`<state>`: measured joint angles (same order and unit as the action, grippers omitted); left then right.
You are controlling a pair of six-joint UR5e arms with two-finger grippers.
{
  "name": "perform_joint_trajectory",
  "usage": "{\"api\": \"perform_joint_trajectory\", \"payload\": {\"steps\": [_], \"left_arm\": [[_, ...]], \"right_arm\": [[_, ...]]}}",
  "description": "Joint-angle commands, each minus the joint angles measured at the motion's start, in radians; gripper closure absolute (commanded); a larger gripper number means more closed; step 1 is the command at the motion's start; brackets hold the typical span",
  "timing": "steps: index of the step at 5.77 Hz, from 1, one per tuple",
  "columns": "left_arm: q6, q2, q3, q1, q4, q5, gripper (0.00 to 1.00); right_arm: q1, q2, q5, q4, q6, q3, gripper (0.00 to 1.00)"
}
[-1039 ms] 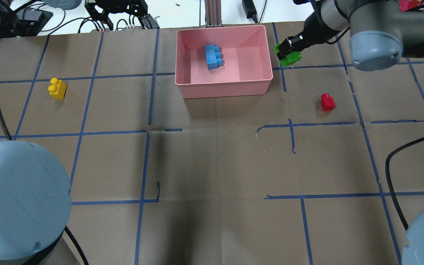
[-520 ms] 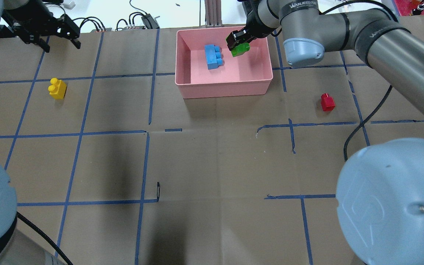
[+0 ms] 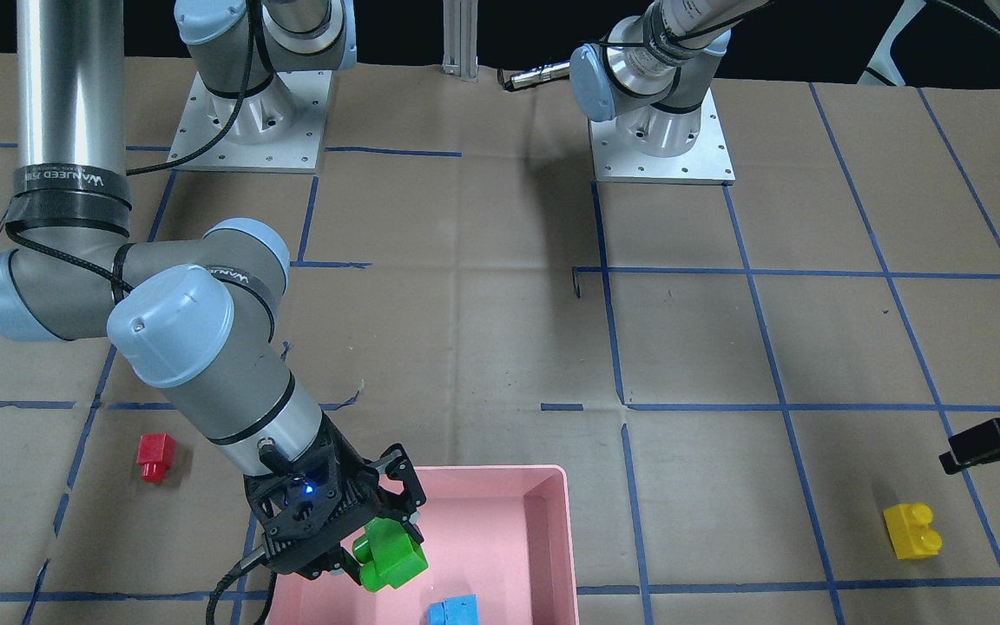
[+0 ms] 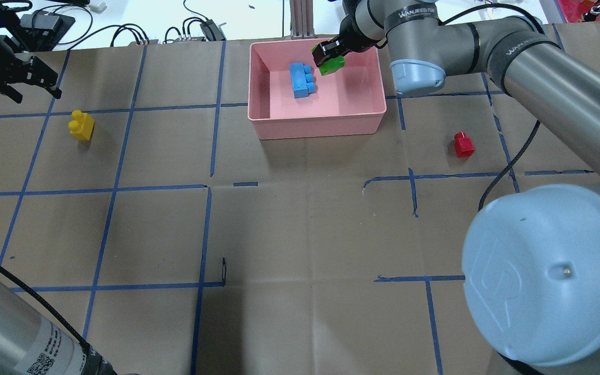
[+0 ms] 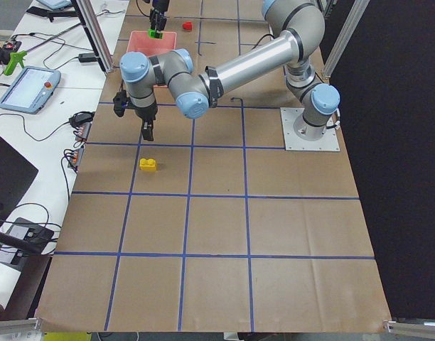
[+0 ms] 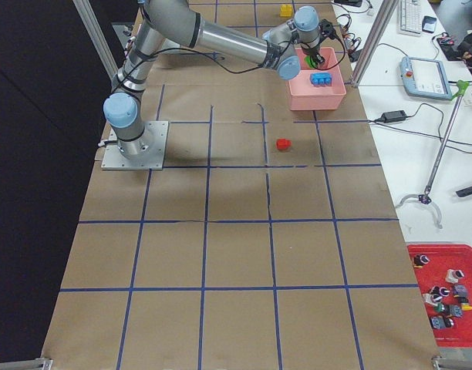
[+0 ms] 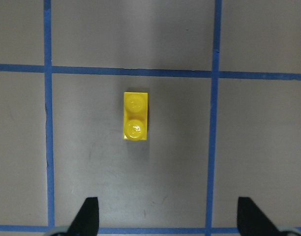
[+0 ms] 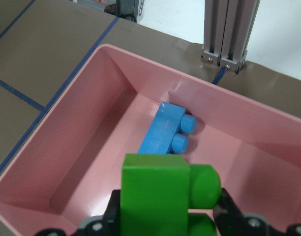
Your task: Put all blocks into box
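My right gripper (image 4: 326, 56) is shut on the green block (image 4: 331, 64) and holds it over the inside of the pink box (image 4: 321, 125), near the far wall. The blue block (image 4: 301, 79) lies in the box just left of it. In the right wrist view the green block (image 8: 160, 196) hangs above the blue block (image 8: 165, 130). The yellow block (image 4: 82, 125) sits on the table at far left. My left gripper (image 4: 38, 94) is open above and beyond it; its wrist view shows the yellow block (image 7: 135, 123) ahead of the spread fingertips (image 7: 89, 216). The red block (image 4: 463, 144) sits right of the box.
The table is brown paper with a blue tape grid. Cables and electronics lie past the far edge (image 4: 196, 28). A metal post (image 4: 300, 18) stands behind the box. The right arm's wrist (image 4: 414, 75) hangs over the box's right rim.
My right gripper has carried the green block from the right of the box to over its inside. My left gripper has swung left and nearer, toward the yellow block.
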<state>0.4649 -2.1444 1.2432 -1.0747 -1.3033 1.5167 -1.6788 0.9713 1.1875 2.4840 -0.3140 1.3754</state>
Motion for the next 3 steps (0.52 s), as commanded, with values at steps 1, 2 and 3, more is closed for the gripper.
{"api": "perform_joint_trajectory", "payload": {"steps": [1, 2, 3], "left_arm": [[-0.002, -0.116, 0.006, 0.002, 0.120, -0.004, 0.00], [-0.005, -0.165, 0.012, -0.002, 0.172, -0.007, 0.00], [-0.005, -0.214, 0.004, -0.002, 0.227, -0.007, 0.00]], "right_arm": [[-0.001, -0.014, -0.008, 0.102, 0.003, -0.001, 0.00], [-0.001, -0.014, -0.006, 0.104, 0.003, -0.001, 0.00], [0.001, -0.010, -0.003, 0.102, 0.003, 0.001, 0.00]]}}
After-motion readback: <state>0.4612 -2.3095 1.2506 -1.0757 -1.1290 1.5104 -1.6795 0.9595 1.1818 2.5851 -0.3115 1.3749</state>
